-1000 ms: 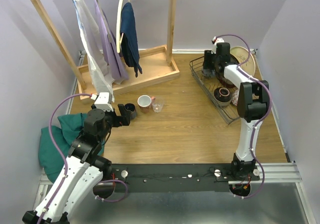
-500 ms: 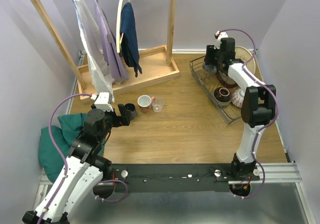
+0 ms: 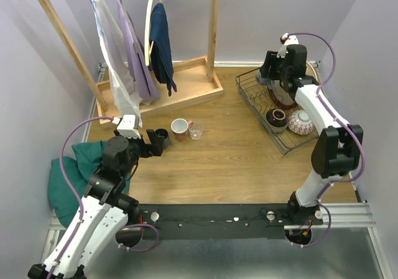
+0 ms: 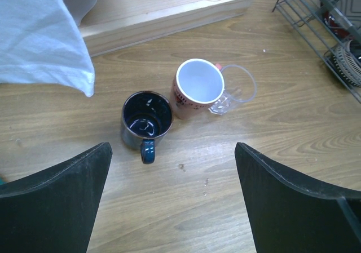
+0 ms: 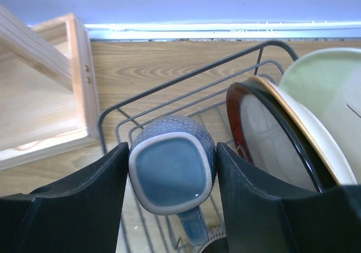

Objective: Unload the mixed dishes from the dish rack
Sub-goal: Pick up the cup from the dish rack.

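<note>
Your right claw (image 5: 172,151) grips one blue mug (image 5: 172,171) over the dish rack (image 3: 256,114) at 2 o'clock; inside stand three plates (image 5: 265,134), then two bowls (image 3: 277,118). At 9 o'clock your left claw (image 4: 172,146) gapes wide above two mugs (image 4: 146,118) and one clear glass (image 4: 237,87) on the worktop (image 3: 217,161).

Pale lavender walls (image 3: 280,18) on three sides, light flat and even. Wood-grain tabletop (image 3: 230,161). Wooden clothes rack (image 3: 214,24) at back left on a tray-like base, hung with a white garment (image 3: 109,43), a lilac garment (image 3: 142,74) and a navy garment (image 3: 163,43). Teal cloth heap (image 3: 65,173) at left edge. White baseboard strip (image 5: 225,26) along the back wall.
</note>
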